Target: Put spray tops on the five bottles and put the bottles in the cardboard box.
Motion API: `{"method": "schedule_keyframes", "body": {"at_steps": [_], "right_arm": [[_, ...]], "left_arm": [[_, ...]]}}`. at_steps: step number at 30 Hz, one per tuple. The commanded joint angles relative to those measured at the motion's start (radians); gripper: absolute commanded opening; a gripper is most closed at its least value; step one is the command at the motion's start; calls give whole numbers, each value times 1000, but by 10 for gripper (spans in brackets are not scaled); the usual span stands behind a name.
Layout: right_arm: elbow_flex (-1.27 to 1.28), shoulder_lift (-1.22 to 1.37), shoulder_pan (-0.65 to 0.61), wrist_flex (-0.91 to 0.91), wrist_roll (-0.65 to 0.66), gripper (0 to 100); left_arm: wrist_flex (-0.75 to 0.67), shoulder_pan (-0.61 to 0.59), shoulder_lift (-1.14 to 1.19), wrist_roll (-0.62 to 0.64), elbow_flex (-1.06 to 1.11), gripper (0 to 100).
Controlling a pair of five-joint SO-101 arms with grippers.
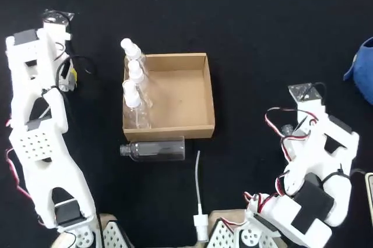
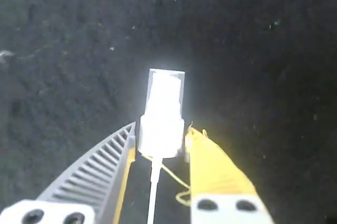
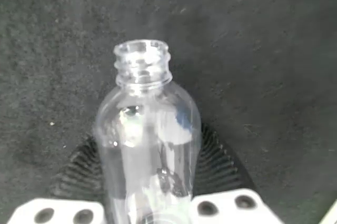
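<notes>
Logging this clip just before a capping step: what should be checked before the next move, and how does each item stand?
1. Top held by left gripper: ok, clamped at its collar.
2. Bottle held by right gripper: ok.
3. Neck of that bottle open: ok, nothing on it.
4. Top lined up with the neck: not ok, the two grippers are far apart in the high view.
5. Room in box: ok, three capped bottles lie along one side.
6. Spare bottle and spare top ready: ok, both lie in front of the box.

Three topped bottles (image 1: pixel 135 94) in box (image 1: pixel 169 130); uncapped bottle (image 1: pixel 154 149) lying beside.
</notes>
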Motion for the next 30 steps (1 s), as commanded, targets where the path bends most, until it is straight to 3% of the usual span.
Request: {"method": "schedule_keyframes", "body": {"at_steps": [1,9,16,23,30], "right_arm": [[-87,-7,18,6,-38,11],[-147,-7,17,51,-57,11],[-148,-7,6,44,-54,11],[-142,-7,-61,51,-58,11],[-147,-7,-92,51,-110,11]], "left_arm": [[98,-33,-15,-6,-159,30],[284,-64,-2,-11,-183,30],[252,-231,54,-124,-42,30],[255,-355,54,-239,-67,38],[279,-363,68,-364,-142,202]]}}
